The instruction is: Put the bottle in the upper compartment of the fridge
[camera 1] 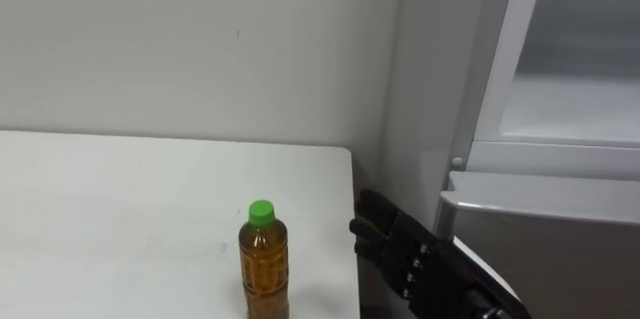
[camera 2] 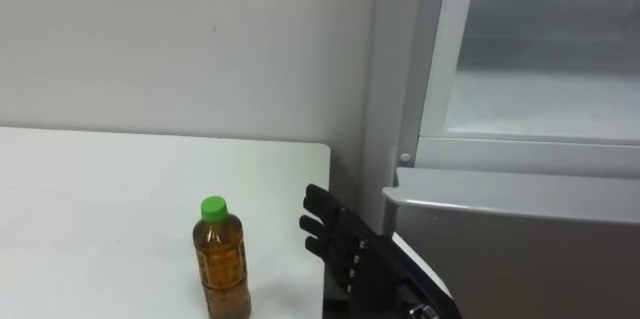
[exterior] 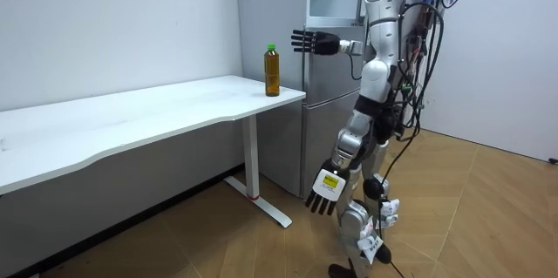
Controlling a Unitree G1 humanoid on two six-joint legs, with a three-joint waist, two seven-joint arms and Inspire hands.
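Just one bottle [camera 1: 264, 259] stands beside the right hand [camera 1: 395, 249], fingers straight, apart.

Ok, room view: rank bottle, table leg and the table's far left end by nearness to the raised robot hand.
1. Bottle, just lower left of the right robot hand.
2. Table leg, below the near corner.
3. Table's far end, at the view's left edge.

So the bottle [camera 1: 264, 259] is amber, green-capped, standing upright near the table [camera 1: 100, 209] corner. The upper fridge [camera 1: 570, 69] is just beside that table's end, with its inside visible.
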